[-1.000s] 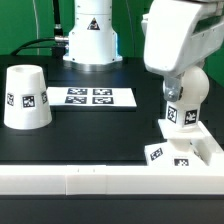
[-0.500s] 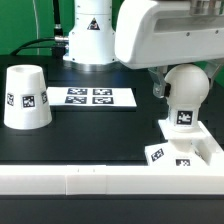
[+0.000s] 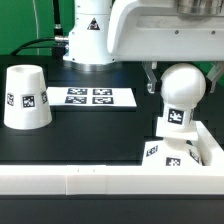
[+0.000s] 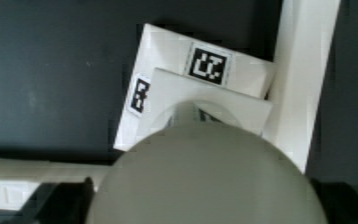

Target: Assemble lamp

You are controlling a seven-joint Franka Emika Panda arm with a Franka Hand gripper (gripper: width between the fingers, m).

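The white ball-shaped bulb (image 3: 182,92) stands with its neck down on the flat square base (image 3: 200,156) at the exterior view's right. My gripper (image 3: 182,80) reaches down from above and is shut on the bulb, with a dark finger (image 3: 152,82) at each side. In the wrist view the bulb (image 4: 202,170) fills the space between my gripper (image 4: 197,208) fingers, and the tagged base (image 4: 202,75) lies beyond it. The tapered shade (image 3: 25,97) stands mouth down, alone, at the exterior view's left.
The marker board (image 3: 92,97) lies flat at the back middle. A white rail (image 3: 80,180) runs along the table's front edge and shows in the wrist view (image 4: 309,60) beside the base. The robot's white pedestal (image 3: 92,35) stands behind.
The hand has turned above the bulb. The bulb sits where it was on the base, its tag turned.
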